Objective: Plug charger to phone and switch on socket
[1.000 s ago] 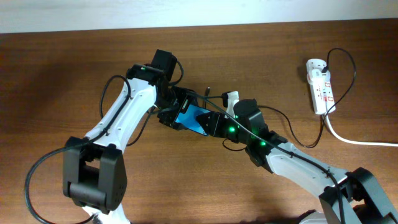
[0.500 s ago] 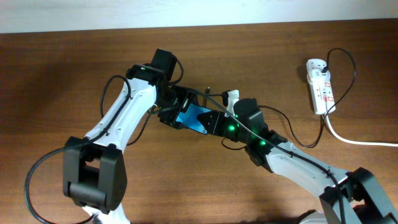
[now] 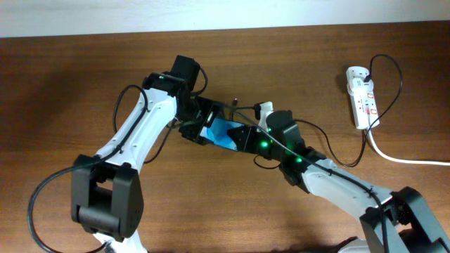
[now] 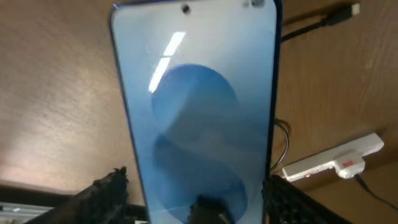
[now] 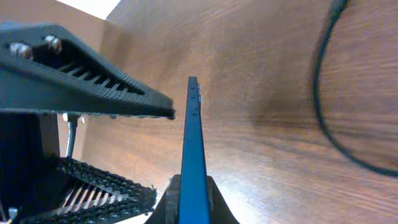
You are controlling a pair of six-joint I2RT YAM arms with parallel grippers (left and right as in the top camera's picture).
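In the overhead view, the phone (image 3: 223, 132) is held clear of the table (image 3: 63, 84) at mid-table, somewhat nearer the far edge. It is bracketed by the left gripper (image 3: 202, 125) on one end and the right gripper (image 3: 243, 136) on the other. The plug tip of the charger (image 3: 235, 103) is seen just beyond the phone toward the far edge, apart from it. The socket (image 3: 362, 98) is laid near the far right corner, and a white cord (image 3: 401, 158) is led from it toward the right edge.

In the left wrist view, the blue screen is framed by two ribbed fingers (image 4: 109, 196), one close at each long edge. Whether they are pressed against it cannot be told. The plug tip (image 4: 344, 12) is shown lying unconnected on the wood, and the socket (image 4: 336, 160) is seen farther off.

In the right wrist view, the phone (image 5: 193, 143) is presented edge-on. Its lower end appears to be pinched between dark fingers (image 5: 217, 205) closed on its two faces.
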